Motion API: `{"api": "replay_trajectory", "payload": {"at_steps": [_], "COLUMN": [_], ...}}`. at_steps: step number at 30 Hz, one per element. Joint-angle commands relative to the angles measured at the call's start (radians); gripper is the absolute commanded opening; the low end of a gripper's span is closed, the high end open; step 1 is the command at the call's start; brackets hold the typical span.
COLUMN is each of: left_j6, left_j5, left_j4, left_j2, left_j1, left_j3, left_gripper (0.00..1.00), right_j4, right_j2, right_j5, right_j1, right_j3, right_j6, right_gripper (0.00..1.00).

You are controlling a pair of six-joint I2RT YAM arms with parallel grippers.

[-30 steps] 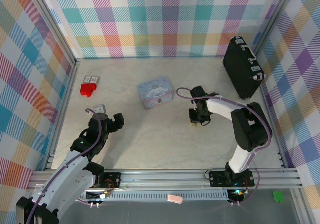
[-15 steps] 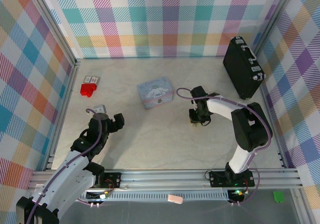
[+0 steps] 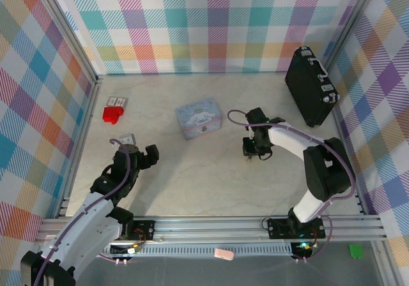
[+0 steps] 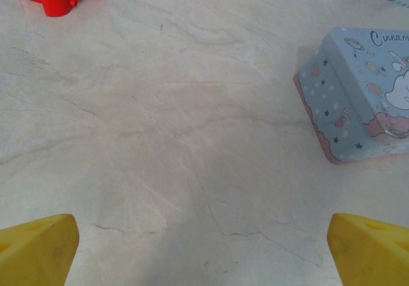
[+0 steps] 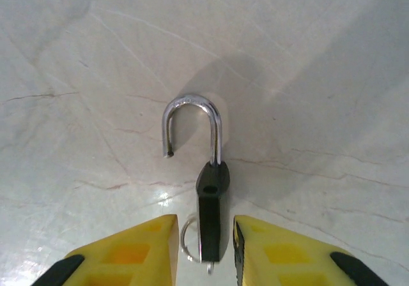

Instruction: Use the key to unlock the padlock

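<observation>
Our right claw (image 5: pixel 204 251) stood barely parted, flanking without clamping the tiny dark padlock (image 5: pixel 213 212), chrome shackle (image 5: pixel 192 104) sprung, on the marble worktop (image 5: pixel 319 75) at 4 o'clock from the pastel blue tin (image 4: pixel 358 101) lettered "Cinna…". Light, rigid, slippery, we judged; grip its flat body. Our left claw (image 4: pixel 204 251) gaped empty.

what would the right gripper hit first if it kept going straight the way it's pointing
The padlock: its dark body sits between the right gripper's jaws, open shackle ahead. Pushing on, the jaws would likely reach the table right behind it, though depth is hard to judge.
</observation>
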Motion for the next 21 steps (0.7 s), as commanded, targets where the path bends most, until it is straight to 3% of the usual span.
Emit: {"api": "replay_trajectory", "payload": {"at_steps": [1,8,13,18,21], "left_j6": [0.019,0.019,-0.018,-0.045,-0.07], "left_j5": [-0.008,-0.015,-0.119,-0.32,-0.556], "left_j4": [0.021,0.019,-0.032,-0.029,-0.06], "left_j2": [0.001,0.005,0.026,0.071,0.158], "left_j1": [0.007,0.007,0.007,0.007,0.007], "left_j3": [-0.006,0.001,0.042,0.082,0.135], "left_gripper": [0.99,0.99,0.99,1.0,1.0], "right_j4": [-0.065,-0.115,-0.029,0.164,0.321], "right_j2": [-0.075,-0.29,-0.517,-0.705,-0.774], "right_j5": [-0.001,-0.006,0.007,0.235,0.389], "right_j1": [-0.006,-0.006,-0.005,-0.006,-0.006], "right_j3": [0.019,0.027,-0.048,-0.217,-0.333], "right_j6": [-0.021,-0.028,-0.026,-0.028,-0.046], "right_gripper": [0.29,0.32,0.38,0.72,0.86]}}
